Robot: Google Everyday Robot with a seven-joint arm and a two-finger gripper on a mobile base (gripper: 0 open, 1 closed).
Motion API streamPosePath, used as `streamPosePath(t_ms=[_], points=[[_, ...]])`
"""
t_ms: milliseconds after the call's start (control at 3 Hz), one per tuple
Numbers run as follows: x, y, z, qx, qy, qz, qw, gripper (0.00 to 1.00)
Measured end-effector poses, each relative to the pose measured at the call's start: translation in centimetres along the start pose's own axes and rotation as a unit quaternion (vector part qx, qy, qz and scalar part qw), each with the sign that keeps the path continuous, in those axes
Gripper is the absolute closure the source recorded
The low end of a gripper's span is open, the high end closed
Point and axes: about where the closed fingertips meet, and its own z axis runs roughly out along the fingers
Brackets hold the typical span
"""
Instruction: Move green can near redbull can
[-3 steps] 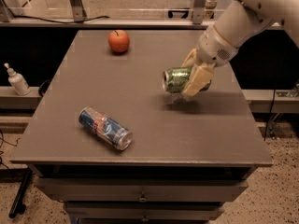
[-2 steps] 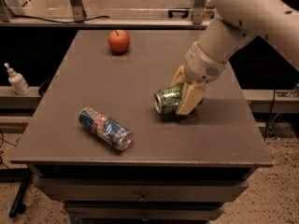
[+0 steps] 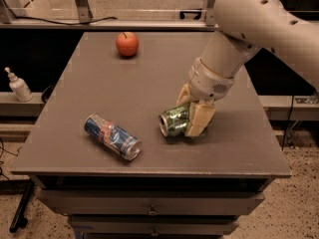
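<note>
your end effector [image 3: 187,117] sits low over the front right part of the desk [image 3: 239,148] as the view shows it, and its two pale fingers [image 3: 199,121] are clamped on the green can [image 3: 173,121], one finger across the near side of the can and the other behind it. the green can lies on its side in that grip, its silver end turned toward the left of the view, and it is right down at the desk top; you cannot tell whether it rests on the surface or hangs just above it. the white arm [image 3: 249,24] comes down to the wrist from the upper right of the view. to the left of the green can, near it but with bare desk between them, the redbull can [image 3: 112,136] also lies on its side, set at a slant with its silver top pointing toward the front edge of the desk. well apart from both cans, an apple [image 3: 127,44] stands near the far edge of the desk. under the desk top, at the front, you see drawers [image 3: 149,210]. off the desk on the left of the view, a small white pump bottle [image 3: 19,85] stands upright on a lower ledge.
</note>
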Motion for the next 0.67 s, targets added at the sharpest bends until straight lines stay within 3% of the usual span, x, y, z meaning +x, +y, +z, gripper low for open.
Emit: streamPosePath(t_ms=[333, 667], points=[[-0.1, 0.0, -0.2, 0.0, 0.0, 0.0, 1.0, 1.0], [-1.1, 1.3, 0.7, -0.022, -0.008, -0.005, 0.9997, 1.0]])
